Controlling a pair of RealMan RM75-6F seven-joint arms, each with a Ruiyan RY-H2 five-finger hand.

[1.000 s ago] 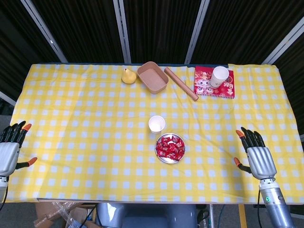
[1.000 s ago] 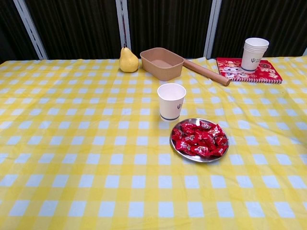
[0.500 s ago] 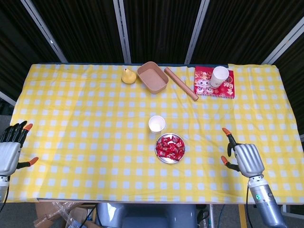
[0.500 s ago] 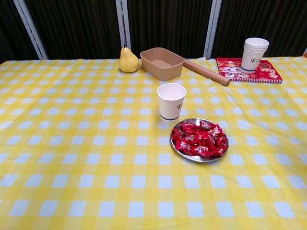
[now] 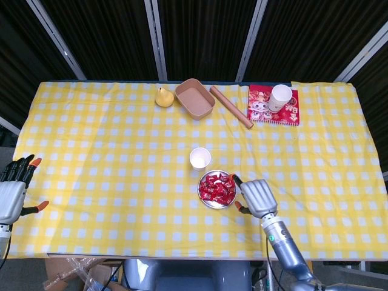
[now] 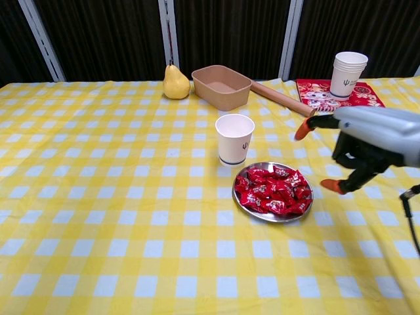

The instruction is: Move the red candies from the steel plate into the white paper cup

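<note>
A steel plate (image 5: 207, 203) (image 6: 258, 214) heaped with red candies (image 5: 216, 187) (image 6: 273, 189) lies mid-table. Just behind it stands the white paper cup (image 5: 200, 158) (image 6: 234, 138), upright. My right hand (image 5: 257, 197) (image 6: 367, 144) hovers beside the plate's right edge, fingers spread and holding nothing, orange fingertips reaching toward the candies. My left hand (image 5: 13, 193) stays at the table's left edge, open and empty; the chest view does not show it.
Along the back edge sit a yellow pear (image 5: 163, 97) (image 6: 175, 82), a tan box (image 5: 194, 98) (image 6: 222, 86), a wooden roller (image 5: 231, 107) (image 6: 283, 99) and a stack of paper cups (image 5: 280, 97) (image 6: 348, 74) on a red booklet (image 5: 268, 111) (image 6: 364, 97).
My right hand has swept left from the table's right edge to just beside the plate, entering the chest view. The left hand, cup and plate have not moved.
</note>
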